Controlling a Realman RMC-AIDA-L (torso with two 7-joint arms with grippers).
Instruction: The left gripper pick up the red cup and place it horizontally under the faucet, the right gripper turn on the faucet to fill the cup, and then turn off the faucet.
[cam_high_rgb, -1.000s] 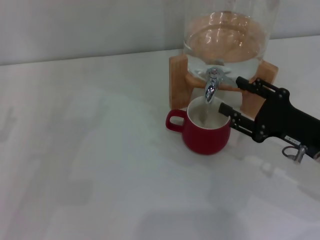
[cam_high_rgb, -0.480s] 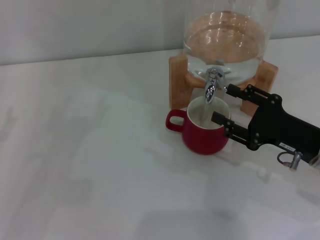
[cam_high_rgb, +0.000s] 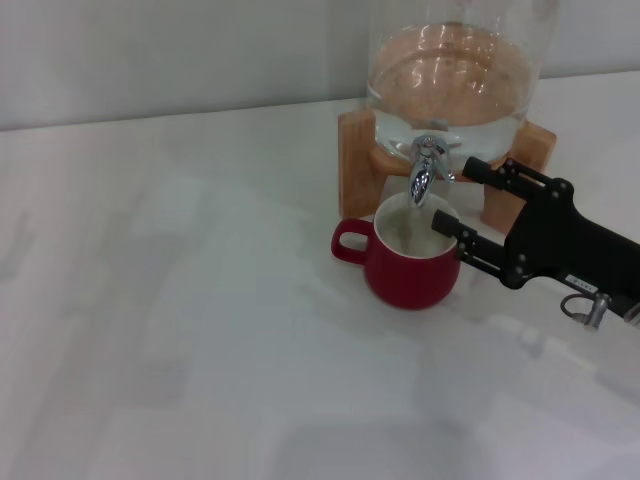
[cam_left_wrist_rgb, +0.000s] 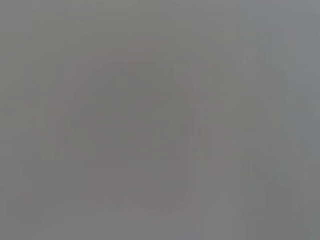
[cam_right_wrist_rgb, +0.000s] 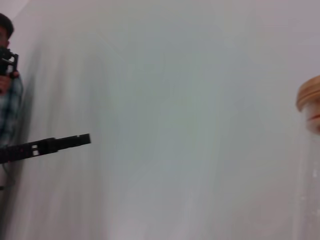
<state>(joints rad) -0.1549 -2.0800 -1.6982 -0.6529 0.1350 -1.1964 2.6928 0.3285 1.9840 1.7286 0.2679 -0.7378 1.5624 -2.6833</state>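
- The glass jar (cam_high_rgb: 455, 80) on its wooden stand (cam_high_rgb: 357, 163) sits at the back of the white table (cam_high_rgb: 180, 330); the faucet (cam_high_rgb: 425, 170) juts from its front with the spout pointing down.
- The red cup (cam_high_rgb: 408, 262) stands upright on the table right under the spout, handle toward my left, white inside showing.
- My right gripper (cam_high_rgb: 460, 202) reaches in from the right, low over the table, its two long fingers spread apart and clamped on nothing.
- One finger (cam_high_rgb: 500, 176) ends just beside the faucet's lever side; the other lies against the cup's right rim. Whether either truly touches, I can't tell.
- My right arm is cut off at the head view's edge past the metal ring (cam_high_rgb: 585, 308).
- My left gripper is out of sight; its wrist view is a blank grey blur.
- My right wrist view shows a pale wall, a thin black bar (cam_right_wrist_rgb: 47, 146), and a person (cam_right_wrist_rgb: 9, 80) cut off at the edge.
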